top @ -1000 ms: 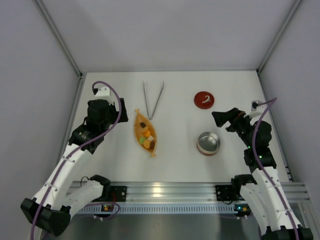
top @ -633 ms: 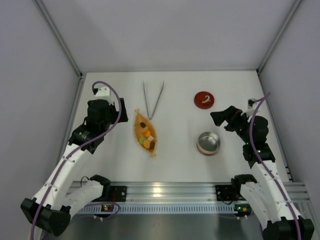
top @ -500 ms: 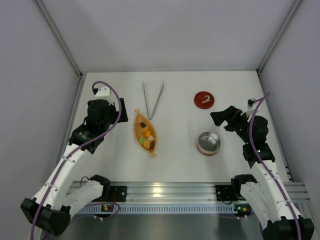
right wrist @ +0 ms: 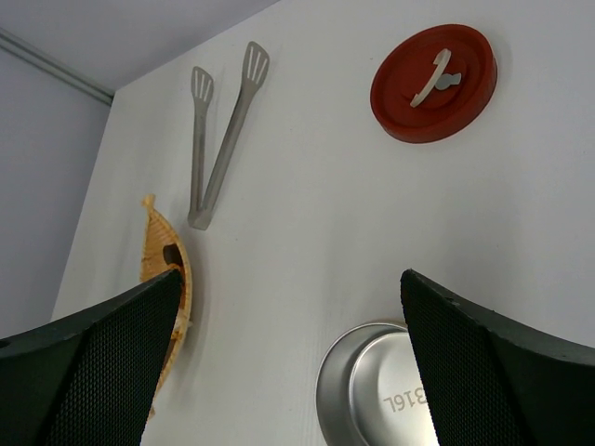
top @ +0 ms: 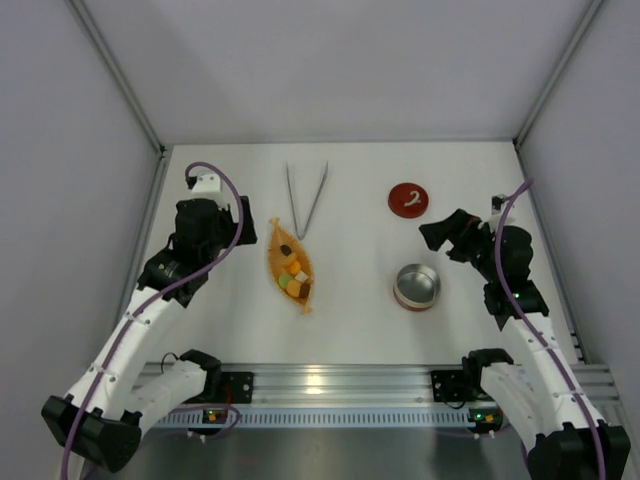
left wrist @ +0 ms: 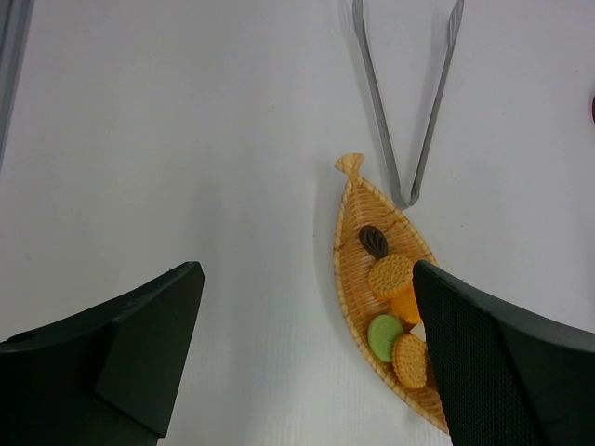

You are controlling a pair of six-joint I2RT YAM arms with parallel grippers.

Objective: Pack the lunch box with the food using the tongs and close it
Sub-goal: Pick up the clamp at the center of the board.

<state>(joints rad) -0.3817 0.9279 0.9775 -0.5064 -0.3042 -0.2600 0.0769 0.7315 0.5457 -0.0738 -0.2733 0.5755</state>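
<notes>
By far table (top: 360, 175) edge, tongs (top: 301, 228) w/ room around; left end effector (left wrist: 302, 274), right end effector (right wrist: 288, 274) spread.

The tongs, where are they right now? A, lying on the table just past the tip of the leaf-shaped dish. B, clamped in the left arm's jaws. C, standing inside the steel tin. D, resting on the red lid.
A: the tongs lie flat on the table, their joined end just beyond the tip of the orange leaf-shaped dish.

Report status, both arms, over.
Left tool and right tool open, empty. Tongs untouched; food in dish; lunch box open, lid apart. Nothing blocking the tongs.
</notes>
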